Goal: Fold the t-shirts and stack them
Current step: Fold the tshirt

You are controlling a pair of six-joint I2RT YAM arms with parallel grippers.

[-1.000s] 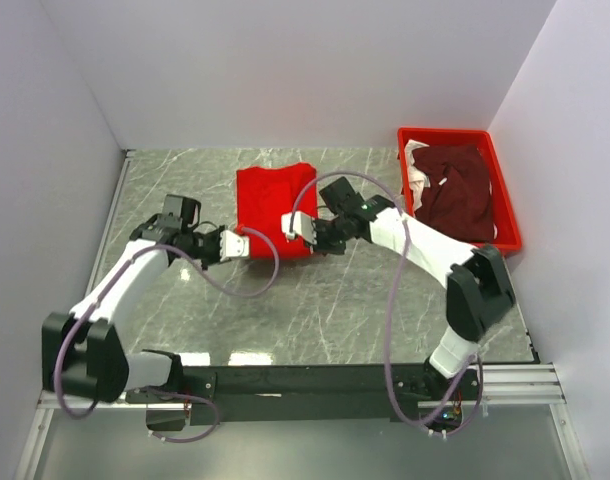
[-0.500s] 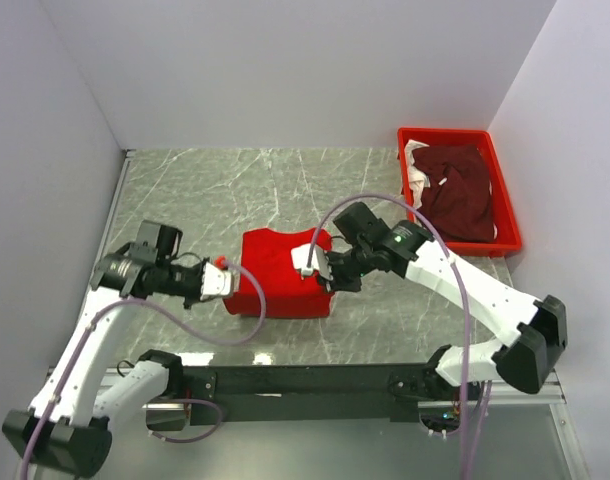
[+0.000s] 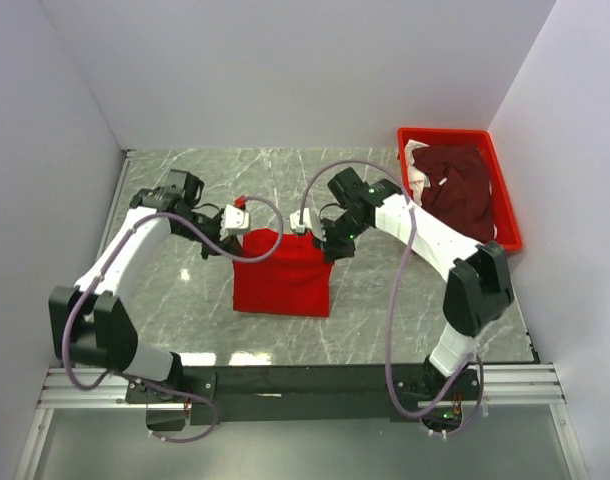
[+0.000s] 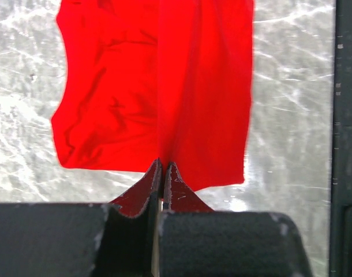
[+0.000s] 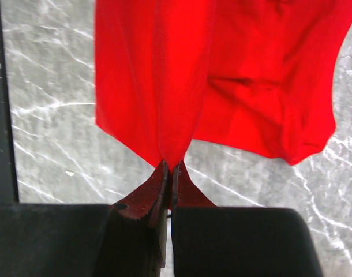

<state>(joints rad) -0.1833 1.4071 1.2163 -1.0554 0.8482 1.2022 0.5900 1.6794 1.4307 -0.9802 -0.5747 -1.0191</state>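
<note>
Holding one bright red t-shirt (image 3: 282, 275) hanging over my bench (image 3: 185, 300): left end effector (image 3: 240, 212) and right end effector (image 3: 307, 222) each clamped on an upper corner. Dark maroon t-shirt (image 3: 455, 190) lies in red tray (image 3: 440, 132).

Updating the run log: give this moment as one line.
left hand: shut on red t-shirt corner | right hand: shut on opposite corner | maroon t-shirt: in red tray

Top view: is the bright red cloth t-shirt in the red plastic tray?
No, the bright red cloth t-shirt hangs from the left gripper and right gripper, apart from the red plastic tray.
</note>
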